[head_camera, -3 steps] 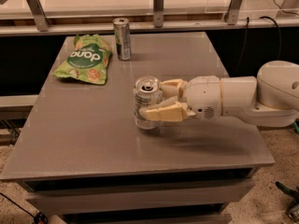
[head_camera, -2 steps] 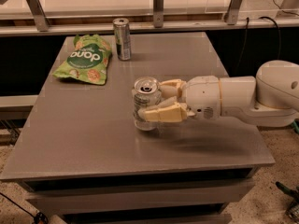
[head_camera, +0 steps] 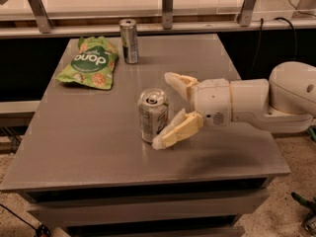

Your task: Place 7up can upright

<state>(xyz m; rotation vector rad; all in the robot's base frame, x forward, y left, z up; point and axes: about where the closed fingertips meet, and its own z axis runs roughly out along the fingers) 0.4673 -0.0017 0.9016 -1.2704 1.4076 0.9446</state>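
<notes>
7up can (head_camera: 152,115) stands upright just at the tips of the wide-open pincer (head_camera: 164,110), which grips nothing

The 7up can (head_camera: 152,118) is silvery white with green markings and a silver top. Just right of it sits the white end effector (head_camera: 163,110), its cream fingers spread. The bag (head_camera: 89,63) is green with white lettering, the slim can (head_camera: 130,42) silver and dark, the worktop (head_camera: 98,152) plain grey.

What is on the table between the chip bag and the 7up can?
Nothing: the camera view shows only bare table between the bag and the can. The open gripper is on the can's far side from the bag.
</notes>
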